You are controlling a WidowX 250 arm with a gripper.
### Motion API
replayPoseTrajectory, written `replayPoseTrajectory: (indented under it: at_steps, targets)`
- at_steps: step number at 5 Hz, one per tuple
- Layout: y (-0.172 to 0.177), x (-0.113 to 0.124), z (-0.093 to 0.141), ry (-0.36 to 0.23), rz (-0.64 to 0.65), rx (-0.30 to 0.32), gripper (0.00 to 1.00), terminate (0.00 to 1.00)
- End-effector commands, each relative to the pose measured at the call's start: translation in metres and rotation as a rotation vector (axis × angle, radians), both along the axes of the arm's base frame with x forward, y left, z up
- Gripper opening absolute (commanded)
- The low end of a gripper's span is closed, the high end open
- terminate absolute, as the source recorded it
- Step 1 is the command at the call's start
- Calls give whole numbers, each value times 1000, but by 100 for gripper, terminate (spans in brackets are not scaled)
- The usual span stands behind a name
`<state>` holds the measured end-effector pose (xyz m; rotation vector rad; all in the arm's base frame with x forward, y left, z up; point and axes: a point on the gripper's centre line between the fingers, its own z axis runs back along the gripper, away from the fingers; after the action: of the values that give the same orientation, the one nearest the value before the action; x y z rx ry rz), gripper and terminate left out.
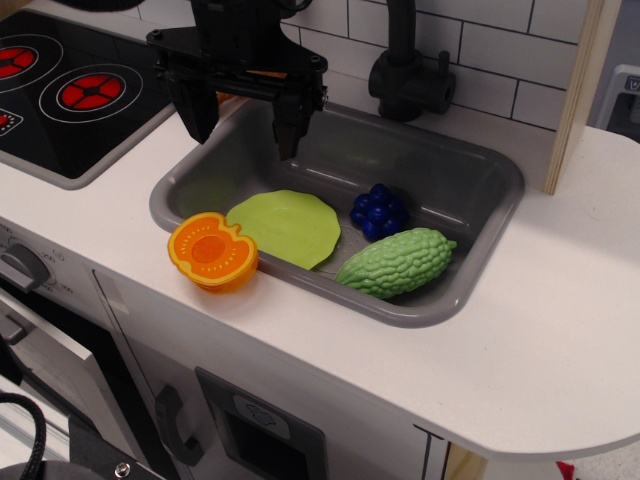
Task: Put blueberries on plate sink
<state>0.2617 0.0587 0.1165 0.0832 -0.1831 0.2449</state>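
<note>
Glossy plastic blueberries [378, 211], matt plate [286, 227], smooth grey plastic sink [470, 190]

Pincer [243, 118] spread, empty, above sink [470, 165]; blueberries [379, 210] beside plate [286, 226], touching green gourd [396, 263].

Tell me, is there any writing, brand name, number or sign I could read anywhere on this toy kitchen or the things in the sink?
No readable text anywhere except small numbers around the oven knob.
Stovetop: only red ring burner marks and a small panel with red symbols, no words.
Panel below the counter: a small pale icon, too blurred to make out.
Blueberries, plate, green gourd, orange halved fruit, gripper: no labels visible.
</note>
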Motion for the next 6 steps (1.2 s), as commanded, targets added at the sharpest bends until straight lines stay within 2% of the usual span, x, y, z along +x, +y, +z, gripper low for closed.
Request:
replayPoseTrajectory:
  at_steps: [1,2,3,5,6]
  targets:
    - [0,0,0,0,0,0,100,0]
    - [-9,22,-3,-26,82,-4,100,0]
    - [-19,44,-13,-80,108,7,100,0]
    - [-31,67,-38,-175,82,-17,100,0]
    - [-32,77,-56,-218,93,19,100,0]
